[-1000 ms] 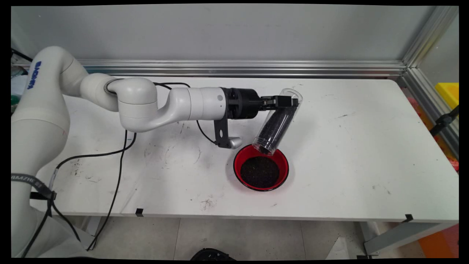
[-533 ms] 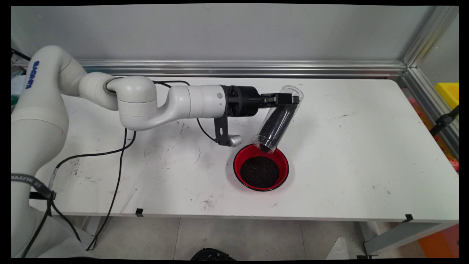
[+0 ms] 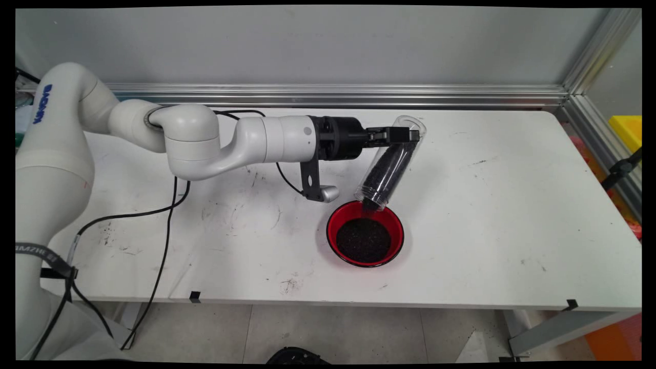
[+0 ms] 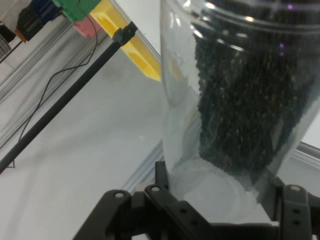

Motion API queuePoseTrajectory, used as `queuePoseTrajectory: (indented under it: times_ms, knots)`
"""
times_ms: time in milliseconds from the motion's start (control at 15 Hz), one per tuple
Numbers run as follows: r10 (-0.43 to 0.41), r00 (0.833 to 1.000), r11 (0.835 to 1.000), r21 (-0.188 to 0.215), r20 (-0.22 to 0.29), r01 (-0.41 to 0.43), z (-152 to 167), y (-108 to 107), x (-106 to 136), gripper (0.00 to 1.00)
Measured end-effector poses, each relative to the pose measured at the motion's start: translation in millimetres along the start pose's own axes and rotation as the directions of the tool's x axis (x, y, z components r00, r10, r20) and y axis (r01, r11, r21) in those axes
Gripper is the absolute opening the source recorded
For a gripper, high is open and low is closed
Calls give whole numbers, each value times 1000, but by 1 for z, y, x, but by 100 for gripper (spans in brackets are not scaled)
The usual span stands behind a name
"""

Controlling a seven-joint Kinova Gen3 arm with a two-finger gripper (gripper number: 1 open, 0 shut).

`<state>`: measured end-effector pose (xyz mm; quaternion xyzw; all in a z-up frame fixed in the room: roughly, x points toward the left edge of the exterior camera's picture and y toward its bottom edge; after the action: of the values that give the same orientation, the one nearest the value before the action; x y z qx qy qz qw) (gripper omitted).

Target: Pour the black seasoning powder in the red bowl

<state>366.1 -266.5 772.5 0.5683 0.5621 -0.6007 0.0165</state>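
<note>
Bowl (image 3: 365,234) sits on the table (image 3: 512,205), right of frame centre, with grains (image 3: 363,240) in it. Directly above it in frame hangs a tilted jar (image 3: 388,163), mouth lowermost over the bowl's upper rim, base held by the gripper (image 3: 405,135) reaching in from the left.

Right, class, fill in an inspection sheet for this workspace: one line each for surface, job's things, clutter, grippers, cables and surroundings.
Surface: white table, scuffed, with dark smudges and specks.
Job's things: clear tube of black granules, tilted mouth-down over a red bowl; the bowl stands on the table and holds a heap of black granules.
Clutter: nothing seen.
Grippers: gripper shut on the tube near its raised closed end; the hand view shows a finger beside the tube's base.
Cables: black cables hang from the arm across the table's left part and over its near edge.
Surroundings: grey wall, aluminium rail, yellow object at right.
</note>
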Motion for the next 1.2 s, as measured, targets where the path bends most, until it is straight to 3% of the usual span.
queuePoseTrajectory:
  times_ms: [333, 733, 933, 1200]
  knots:
    - [-38, 999, 999, -13, -2, 38, 0, -1, 1, 0]
    - [-152, 988, 987, -45, -10, 151, -2, -1, 3, 0]
    - [-236, 972, 970, -71, -12, 235, -5, 2, 3, 0]
    - [-375, 927, 922, -111, -16, 372, -8, 4, 1, 0]
